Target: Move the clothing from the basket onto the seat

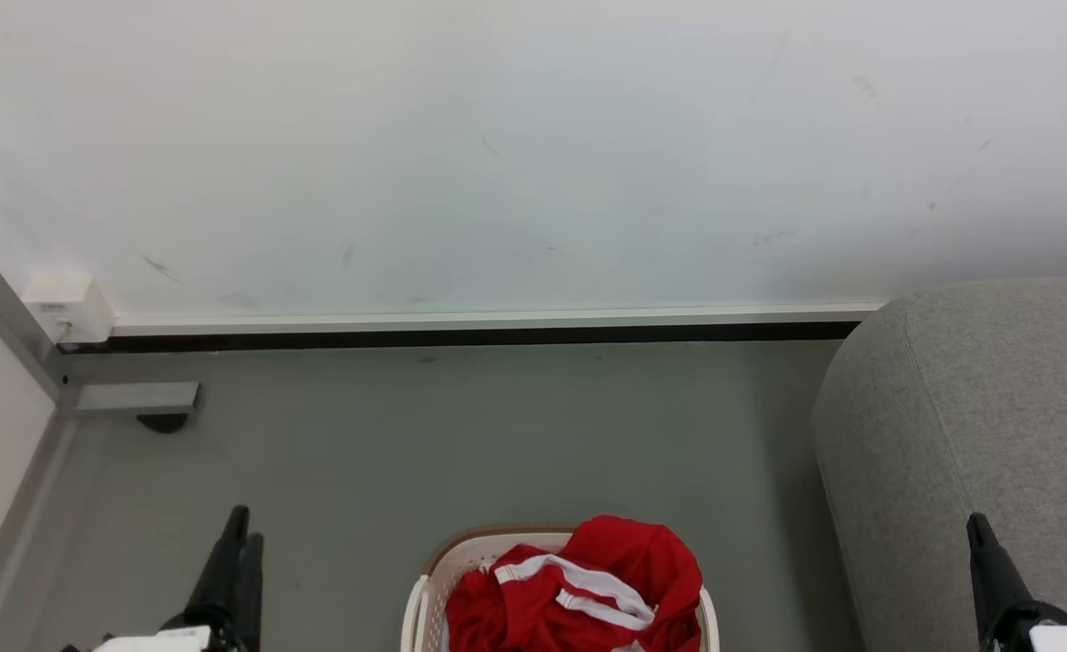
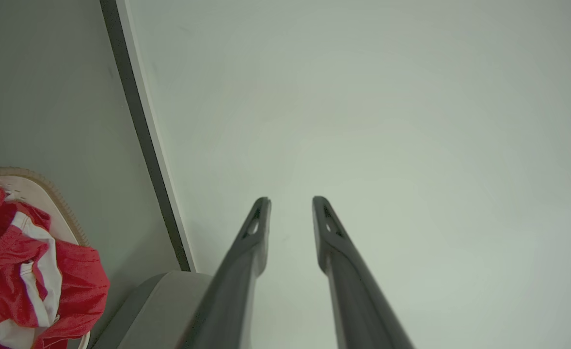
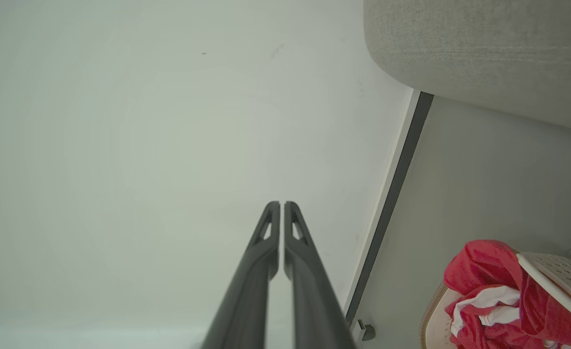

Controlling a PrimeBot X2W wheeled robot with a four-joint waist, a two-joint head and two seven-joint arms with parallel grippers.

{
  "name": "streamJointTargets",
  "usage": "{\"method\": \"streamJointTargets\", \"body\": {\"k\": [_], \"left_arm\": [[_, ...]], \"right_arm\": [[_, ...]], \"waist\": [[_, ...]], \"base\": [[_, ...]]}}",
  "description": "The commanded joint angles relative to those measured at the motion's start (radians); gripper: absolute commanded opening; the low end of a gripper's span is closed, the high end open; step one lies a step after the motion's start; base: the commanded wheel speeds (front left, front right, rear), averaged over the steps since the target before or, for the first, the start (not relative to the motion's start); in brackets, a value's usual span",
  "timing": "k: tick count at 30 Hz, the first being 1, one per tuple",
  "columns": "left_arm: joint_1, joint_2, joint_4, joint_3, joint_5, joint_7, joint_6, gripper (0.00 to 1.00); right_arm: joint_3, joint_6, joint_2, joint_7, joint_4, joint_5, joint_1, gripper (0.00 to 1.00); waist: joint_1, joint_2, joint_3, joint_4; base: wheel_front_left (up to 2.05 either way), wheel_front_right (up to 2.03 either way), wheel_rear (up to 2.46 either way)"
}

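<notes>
Clothing not yet lifted; both grippers are held off to either side of the basket.
Head view: the crumpled red, white-striped clothing (image 1: 588, 589) is heaped in the basket (image 1: 416, 607), left of the seat (image 1: 977, 407); the left gripper (image 1: 245, 530) and right gripper (image 1: 982, 534) are kept clear, likely for a reach. Left wrist view: fingers are parted, empty. Right wrist view: fingers are pressed together, nothing gripped.

Light was bright, soft and even, with no clear source. The wall (image 1: 533, 136) looked pale and slightly washed out, without glare. A faint soft shadow lay on the floor (image 1: 497, 435) beside the sofa (image 1: 968, 407). The head view was sharp. The wrist views had a greenish cast and dimmer corners; the left gripper (image 2: 291, 199) and right gripper (image 3: 281, 203) blurred toward the bottom edge.
</notes>
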Motion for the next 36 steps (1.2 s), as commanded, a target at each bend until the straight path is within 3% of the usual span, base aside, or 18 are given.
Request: {"method": "streamJointTargets", "body": {"k": [1, 12, 28, 36], "left_arm": [[0.003, -0.001, 0.004, -0.003, 0.002, -0.003, 0.0, 1.0], [-0.009, 0.001, 0.002, -0.041, 0.084, -0.059, 0.006, 1.0], [-0.017, 0.003, -0.019, -0.075, 0.355, -0.128, 0.031, 1.0], [-0.016, 0.004, -0.029, -0.09, 0.517, -0.155, 0.043, 1.0]], "right_arm": [[0.003, 0.0, 0.001, -0.003, 0.002, -0.001, 0.004, 1.0], [0.036, 0.0, -0.002, -0.059, -0.016, -0.118, -0.001, 1.0], [0.113, 0.0, -0.033, -0.129, -0.056, -0.531, -0.012, 1.0], [0.155, -0.001, -0.053, -0.155, -0.061, -0.68, -0.015, 1.0]], "waist": [[0.0001, 0.0, 0.0, 0.0], [0.0001, 0.0, 0.001, 0.0], [0.0001, 0.0, 0.002, 0.001], [0.0, 0.0, 0.001, 0.001]], "base": [[0.0, 0.0, 0.0], [0.0, 0.0, 0.0], [0.0, 0.0, 0.0], [0.0, 0.0, 0.0]]}}
